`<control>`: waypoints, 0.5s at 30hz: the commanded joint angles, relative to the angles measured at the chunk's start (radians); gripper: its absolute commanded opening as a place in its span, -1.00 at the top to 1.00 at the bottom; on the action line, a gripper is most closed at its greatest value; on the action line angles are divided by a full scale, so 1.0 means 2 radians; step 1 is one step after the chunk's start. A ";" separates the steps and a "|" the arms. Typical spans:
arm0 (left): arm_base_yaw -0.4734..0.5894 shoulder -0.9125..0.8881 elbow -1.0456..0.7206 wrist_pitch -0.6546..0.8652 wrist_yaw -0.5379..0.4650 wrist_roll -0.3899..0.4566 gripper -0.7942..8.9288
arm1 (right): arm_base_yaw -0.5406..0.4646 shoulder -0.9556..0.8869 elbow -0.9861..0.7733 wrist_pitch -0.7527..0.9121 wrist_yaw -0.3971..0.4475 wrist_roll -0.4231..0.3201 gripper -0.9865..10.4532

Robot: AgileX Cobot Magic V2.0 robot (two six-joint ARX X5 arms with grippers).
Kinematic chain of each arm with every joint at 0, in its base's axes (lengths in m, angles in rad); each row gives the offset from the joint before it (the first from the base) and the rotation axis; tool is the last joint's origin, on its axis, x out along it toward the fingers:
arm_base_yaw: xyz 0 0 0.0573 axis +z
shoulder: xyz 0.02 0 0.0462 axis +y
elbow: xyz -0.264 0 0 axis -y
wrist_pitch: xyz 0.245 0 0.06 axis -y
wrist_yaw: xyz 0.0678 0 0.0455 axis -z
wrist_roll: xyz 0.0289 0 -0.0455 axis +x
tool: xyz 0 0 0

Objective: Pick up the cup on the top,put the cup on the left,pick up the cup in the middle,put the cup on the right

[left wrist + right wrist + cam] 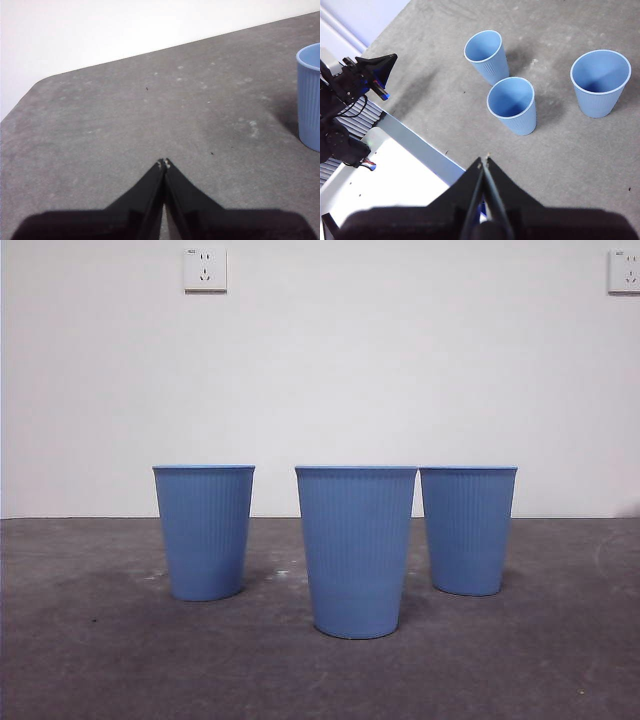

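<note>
Three blue ribbed plastic cups stand upright and separate on the grey, speckled tabletop [90, 660], each on its own base with no cup nested in another. In the front view the middle cup [356, 552] fills the centre of the frame and sits nearest the camera, its base lower in the picture than the others. The left cup [204, 532] stands at centre-left, apart from the middle one with a clear strip of table between them. The right cup [467, 530] stands at centre-right, farther back; its left edge appears just beside the middle cup's rim, and whether they touch cannot be told from this level view. The right wrist view looks down on all three and shows open mouths, with two of the cups overlapping in the picture and the third clearly apart.

No arm appears in the front view. The left gripper [164, 163] has its two black jaws pressed together to a point, holding nothing, poised over bare table with only the edge of one blue cup at the right border of its frame. The right gripper [484, 161] likewise has its jaws closed tip to tip, empty, hanging high above the table's near edge, well apart from the cups.

Two white wall sockets [205, 269] sit at the top of the front view on the pale wall.
</note>
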 commanded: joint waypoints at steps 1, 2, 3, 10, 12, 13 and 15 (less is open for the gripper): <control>0.002 0.000 -0.006 0.001 -0.001 -0.002 0.84 | 0.000 -0.001 -0.003 0.005 0.009 -0.027 0.82; 0.002 0.000 -0.006 0.001 -0.001 -0.002 0.84 | 0.001 -0.001 -0.003 0.005 0.016 -0.037 0.82; 0.002 0.000 -0.006 0.001 -0.001 -0.002 0.84 | 0.000 -0.001 -0.003 0.009 0.029 -0.044 0.82; 0.002 0.000 -0.006 0.001 -0.001 -0.002 0.84 | -0.105 -0.042 -0.069 0.167 0.040 -0.091 0.82; 0.002 0.000 -0.006 0.001 -0.001 -0.002 0.84 | -0.154 -0.073 -0.127 0.235 -0.004 -0.089 0.82; 0.002 0.000 -0.006 0.001 -0.001 -0.002 0.84 | -0.173 -0.088 -0.155 0.264 -0.013 -0.089 0.82; 0.002 0.000 -0.006 0.001 -0.001 -0.002 0.84 | -0.211 -0.123 -0.222 0.330 -0.011 -0.089 0.82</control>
